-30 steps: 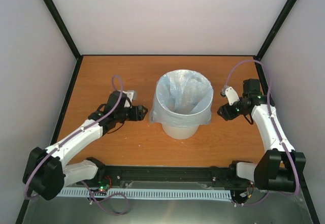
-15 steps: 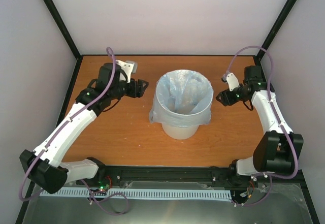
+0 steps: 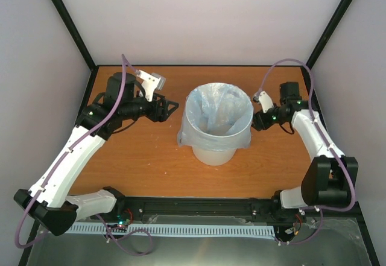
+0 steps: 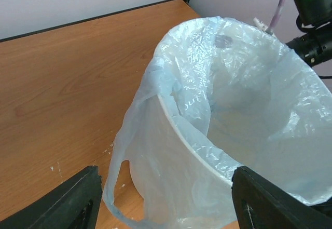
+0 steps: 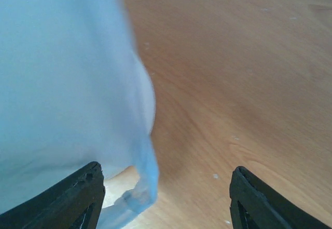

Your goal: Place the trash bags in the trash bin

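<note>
At 6 o'clock in the top view, both arms are fixed at the near edge of the orange tabletop (image 3: 145,157). A little farther in, at the middle of the tabletop, the trash bin (image 3: 214,155) stands upright. The pale-blue trash bag (image 3: 216,118) sits inside it with its mouth open. Its edge is folded outward over the rim, so only the lower wall of the bin is bare. Some loose plastic hangs down outside at the bin's 9 o'clock side.

The left arm (image 3: 72,151) reaches to 9 o'clock of the bin. The left jaws stand apart and empty, facing the bag, near it but not touching. The right arm (image 3: 316,136) reaches to 3 o'clock. The right jaws are also apart, just beside the folded edge. A blurred corner of the bag lies ahead between them, and I cannot tell if it touches.
</note>
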